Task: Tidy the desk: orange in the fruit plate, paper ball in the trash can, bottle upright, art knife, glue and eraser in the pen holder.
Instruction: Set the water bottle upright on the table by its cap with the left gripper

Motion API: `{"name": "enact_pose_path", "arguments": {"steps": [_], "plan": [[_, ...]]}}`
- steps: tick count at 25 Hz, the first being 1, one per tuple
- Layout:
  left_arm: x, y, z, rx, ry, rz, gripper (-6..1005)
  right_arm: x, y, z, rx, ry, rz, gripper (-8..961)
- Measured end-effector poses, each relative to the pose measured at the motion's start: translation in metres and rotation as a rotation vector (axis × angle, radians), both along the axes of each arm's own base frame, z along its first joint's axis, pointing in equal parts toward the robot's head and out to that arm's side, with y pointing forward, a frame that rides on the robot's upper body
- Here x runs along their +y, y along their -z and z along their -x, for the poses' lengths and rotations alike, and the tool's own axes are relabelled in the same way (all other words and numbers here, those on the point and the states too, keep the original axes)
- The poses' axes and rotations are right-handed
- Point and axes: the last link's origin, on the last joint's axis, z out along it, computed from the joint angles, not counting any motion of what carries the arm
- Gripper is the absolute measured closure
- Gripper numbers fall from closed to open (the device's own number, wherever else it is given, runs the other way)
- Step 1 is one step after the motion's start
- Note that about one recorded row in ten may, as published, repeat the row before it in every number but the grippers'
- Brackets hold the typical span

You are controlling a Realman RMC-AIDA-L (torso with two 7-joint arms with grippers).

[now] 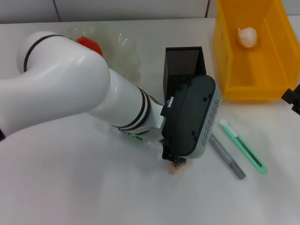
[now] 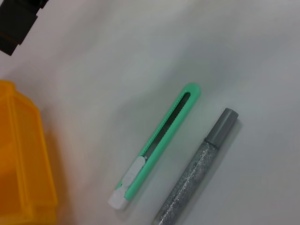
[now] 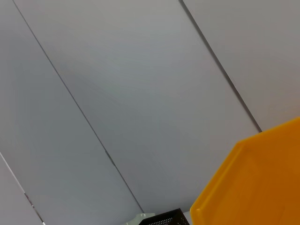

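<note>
Nearest the robot, on the plain white desk (image 1: 70, 197), the left gripper (image 1: 177, 163) points down at a slant over a tiny beige rectangular eraser (image 1: 176, 169), its dark tips touching or closing around the block; the wrist housing hides whether the fingers are spread or clamped, so that cannot be told. The eraser looks light, slightly rubbery and grippy, so it should be taken across its short sides, low on the block, with only gentle pressure. Just beside it, toward the robot's right, lie a grey glitter-filled glue pen (image 1: 227, 157) and a slim mint-green plastic art knife (image 1: 243, 146), side by side, not touching. Both seem light, stiff and smooth, likely to roll or slide, and are probably best pinched at mid-length. Farther back stands the tall square black metal-mesh pen holder (image 1: 183, 63), upright, partly behind the left arm. Beyond it to the left, a red-orange round orange (image 1: 89, 44) sits in the translucent pale-green ruffled fruit plate (image 1: 126, 49). At far right, a crumpled white paper ball (image 1: 247, 36) rests inside the bright yellow rectangular plastic trash can (image 1: 225, 56). The right gripper (image 1: 294, 99) is parked at the right edge, its fingers unreadable.
</note>
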Motion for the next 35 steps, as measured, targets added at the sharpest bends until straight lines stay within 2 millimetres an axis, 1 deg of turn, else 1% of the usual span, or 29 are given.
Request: {"name": "enact_pose_path", "arguments": {"steps": [8, 12, 13, 14, 15, 18, 19, 20, 23, 24, 25, 28, 29, 30, 33, 34, 35], "plan": [[-0.002, -0.001, 0.003, -0.007, 0.003, -0.005, 576, 0.000, 0.000, 0.000, 0.000, 0.000, 0.000, 244], [-0.005, -0.008, 0.000, -0.037, -0.007, -0.012, 576, 0.000, 0.000, 0.000, 0.000, 0.000, 0.000, 244], [-0.005, -0.011, -0.003, -0.045, -0.014, -0.010, 575, 0.000, 0.000, 0.000, 0.000, -0.001, 0.000, 244], [-0.005, -0.019, -0.005, -0.052, -0.042, 0.004, 575, 0.001, 0.000, 0.001, 0.000, -0.004, 0.000, 244], [-0.005, -0.019, -0.005, -0.052, -0.042, 0.004, 575, 0.001, 0.000, 0.001, 0.000, -0.004, 0.000, 244], [-0.004, -0.029, -0.008, -0.073, -0.096, 0.042, 575, 0.004, 0.000, 0.003, 0.000, -0.011, 0.000, 244], [-0.002, -0.036, -0.009, -0.097, -0.129, 0.077, 575, 0.006, 0.000, 0.004, 0.001, -0.016, 0.000, 244], [-0.002, -0.036, -0.009, -0.097, -0.129, 0.077, 575, 0.006, 0.000, 0.004, 0.001, -0.016, 0.000, 244], [0.004, -0.051, -0.012, -0.148, -0.191, 0.136, 574, 0.008, 0.001, 0.006, 0.001, -0.023, 0.001, 244], [0.010, -0.061, -0.013, -0.193, -0.238, 0.175, 574, 0.008, 0.001, 0.006, 0.002, -0.026, 0.003, 244], [0.010, -0.061, -0.013, -0.193, -0.238, 0.175, 574, 0.008, 0.001, 0.006, 0.002, -0.026, 0.003, 244], [0.020, -0.079, -0.012, -0.282, -0.304, 0.208, 574, 0.009, 0.004, 0.008, 0.008, -0.028, 0.006, 244], [0.025, -0.088, -0.009, -0.333, -0.333, 0.218, 574, 0.008, 0.007, 0.009, 0.016, -0.031, 0.008, 244], [0.025, -0.088, -0.009, -0.333, -0.333, 0.218, 574, 0.008, 0.007, 0.009, 0.016, -0.031, 0.008, 244], [0.029, -0.100, -0.003, -0.402, -0.362, 0.241, 573, 0.007, 0.010, 0.010, 0.022, -0.032, 0.009, 244], [0.029, -0.107, 0.001, -0.448, -0.381, 0.257, 573, 0.007, 0.011, 0.011, 0.024, -0.033, 0.011, 244], [0.029, -0.107, 0.001, -0.448, -0.381, 0.257, 573, 0.007, 0.011, 0.011, 0.024, -0.033, 0.011, 244]]}}
